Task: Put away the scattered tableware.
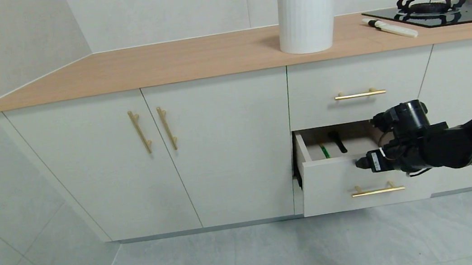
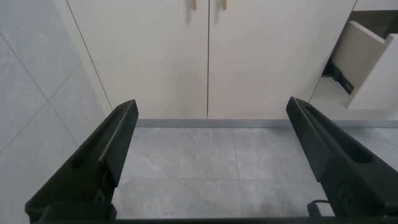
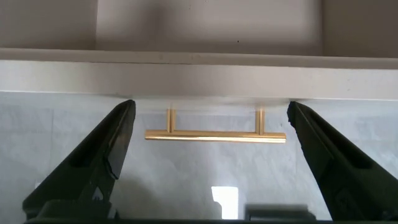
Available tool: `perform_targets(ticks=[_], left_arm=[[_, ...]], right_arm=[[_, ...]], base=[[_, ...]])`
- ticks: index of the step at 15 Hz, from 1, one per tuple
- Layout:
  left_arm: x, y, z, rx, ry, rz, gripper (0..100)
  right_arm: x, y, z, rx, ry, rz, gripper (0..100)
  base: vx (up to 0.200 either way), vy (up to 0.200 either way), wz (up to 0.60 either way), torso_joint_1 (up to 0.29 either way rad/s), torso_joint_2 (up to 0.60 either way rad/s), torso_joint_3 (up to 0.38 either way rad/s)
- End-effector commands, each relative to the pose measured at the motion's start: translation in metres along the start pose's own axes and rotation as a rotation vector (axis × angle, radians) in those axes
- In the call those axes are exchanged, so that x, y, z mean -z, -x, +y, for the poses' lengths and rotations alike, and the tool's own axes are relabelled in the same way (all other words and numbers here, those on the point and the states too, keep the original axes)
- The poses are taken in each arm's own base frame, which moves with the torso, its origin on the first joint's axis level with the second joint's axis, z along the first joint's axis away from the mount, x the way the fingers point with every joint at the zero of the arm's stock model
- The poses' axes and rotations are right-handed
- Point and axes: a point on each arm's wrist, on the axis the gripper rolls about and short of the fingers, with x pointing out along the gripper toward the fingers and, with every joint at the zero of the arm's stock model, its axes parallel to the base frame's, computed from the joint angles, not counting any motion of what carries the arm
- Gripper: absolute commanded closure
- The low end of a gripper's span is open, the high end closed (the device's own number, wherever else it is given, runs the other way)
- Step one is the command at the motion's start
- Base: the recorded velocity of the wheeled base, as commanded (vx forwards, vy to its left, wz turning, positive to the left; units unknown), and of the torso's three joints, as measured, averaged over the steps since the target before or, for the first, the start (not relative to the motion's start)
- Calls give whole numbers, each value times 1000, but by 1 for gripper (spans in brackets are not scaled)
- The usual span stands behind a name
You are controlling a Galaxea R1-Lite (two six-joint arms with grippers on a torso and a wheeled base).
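The lower drawer (image 1: 338, 178) stands pulled out of the cabinet. Inside it lie a green utensil (image 1: 324, 150) and a black utensil (image 1: 337, 142). My right gripper (image 1: 364, 162) hovers at the top edge of the drawer front, open and holding nothing. In the right wrist view the right gripper (image 3: 210, 109) spans the drawer front (image 3: 199, 78), with the gold handle (image 3: 215, 135) beyond it. A cream-coloured knife (image 1: 388, 28) lies on the wooden countertop (image 1: 163, 62) near the stove. My left gripper (image 2: 211, 106) is open and empty, low over the floor facing the cabinet doors.
A tall white ribbed canister (image 1: 306, 7) stands on the countertop. A gas hob (image 1: 439, 10) sits at the far right. The upper drawer (image 1: 357, 87) is closed. Double cabinet doors (image 1: 157, 161) are closed at the left. The open drawer (image 2: 367, 62) shows its side in the left wrist view.
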Motion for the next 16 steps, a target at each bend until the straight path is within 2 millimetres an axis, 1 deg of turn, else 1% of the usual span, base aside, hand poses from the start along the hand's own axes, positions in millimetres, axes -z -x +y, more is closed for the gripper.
perform_targets(ticks=[1, 2, 6, 8, 13, 16], left_arm=[[0, 0, 0, -1, 0, 0, 0], [0, 0, 0, -1, 0, 0, 0], [0, 0, 0, -1, 0, 0, 0], [0, 0, 0, -1, 0, 0, 0], [0, 0, 0, -1, 1, 0, 0], [0, 0, 0, -1, 0, 0, 0]], right_arm=[[-1, -18, 2, 2, -4, 4, 0], [-6, -27, 2, 5, -11, -10, 0], [-14, -43, -3, 15, -32, -62, 0], [-16, -54, -6, 19, -42, -105, 0], [-19, -75, -5, 18, -59, -200, 0], [-20, -92, -9, 64, -82, -262, 0]], base=[[0, 0, 0, 0, 0, 0], [0, 0, 0, 0, 0, 0], [0, 0, 0, 0, 0, 0], [0, 0, 0, 0, 0, 0], [0, 0, 0, 0, 0, 0], [0, 0, 0, 0, 0, 0]])
